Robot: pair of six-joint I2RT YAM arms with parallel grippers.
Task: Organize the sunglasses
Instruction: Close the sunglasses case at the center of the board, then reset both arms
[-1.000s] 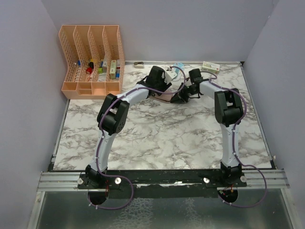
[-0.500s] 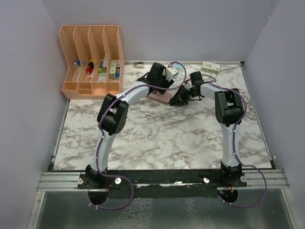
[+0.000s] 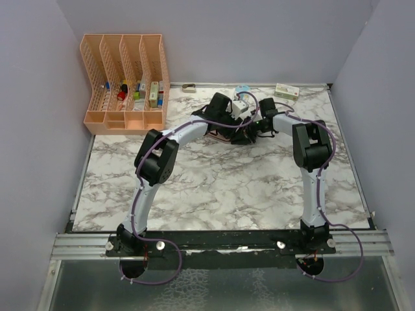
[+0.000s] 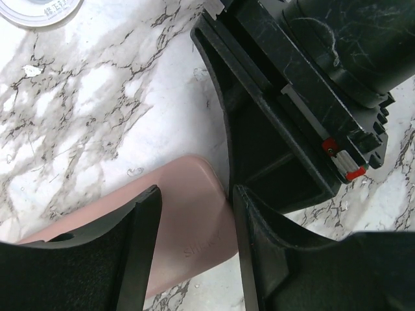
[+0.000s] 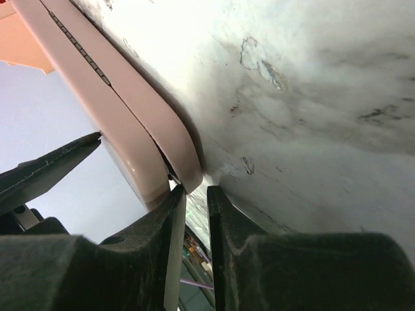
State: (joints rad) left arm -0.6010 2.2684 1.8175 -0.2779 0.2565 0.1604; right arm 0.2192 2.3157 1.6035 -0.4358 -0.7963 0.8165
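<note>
The sunglasses are not in view. The pink case (image 4: 185,223) lies on the marble table, and one rounded end sits between my left gripper's (image 4: 194,249) open jaws. In the top view the left gripper (image 3: 231,131) and right gripper (image 3: 249,129) meet at the back middle and cover most of the case. In the right wrist view the case (image 5: 123,110) shows a dark gap between its two halves. My right gripper (image 5: 194,194) is nearly closed, with the lip of one half at its fingertips. The light blue cloth (image 3: 243,89) lies behind the grippers.
A peach wire organizer (image 3: 126,81) with small items stands at the back left. A small box (image 3: 286,91) lies at the back right and a small object (image 3: 189,88) by the back wall. A white round thing (image 4: 39,8) shows at the left wrist view's top edge.
My left gripper has moved right and nearer, over the pink case and up against the right gripper. The case is now mostly covered. The right gripper has stayed about where it was.
</note>
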